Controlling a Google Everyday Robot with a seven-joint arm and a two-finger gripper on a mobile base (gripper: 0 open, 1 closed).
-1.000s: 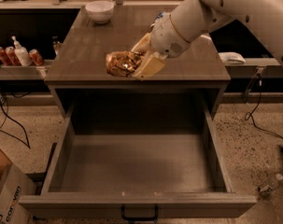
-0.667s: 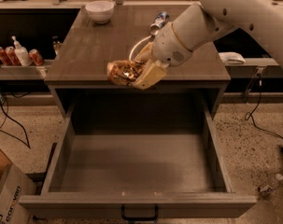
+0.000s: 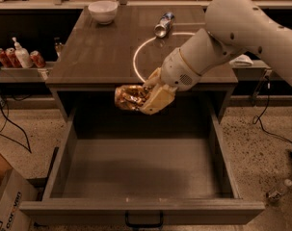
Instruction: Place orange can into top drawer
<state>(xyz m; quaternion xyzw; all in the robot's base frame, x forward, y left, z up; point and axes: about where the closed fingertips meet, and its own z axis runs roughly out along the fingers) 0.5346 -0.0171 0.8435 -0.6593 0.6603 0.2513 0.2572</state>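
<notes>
The orange can (image 3: 130, 97) is clamped sideways in the gripper (image 3: 146, 98), held just past the front edge of the table (image 3: 97, 57), over the open top drawer (image 3: 140, 211), apparently for lowering inside.

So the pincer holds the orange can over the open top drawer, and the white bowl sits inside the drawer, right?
Not quite. The pincer does hold the orange can over the open top drawer, but the white bowl sits on the countertop at its back left, not inside the drawer, as the camera view shows.
</notes>
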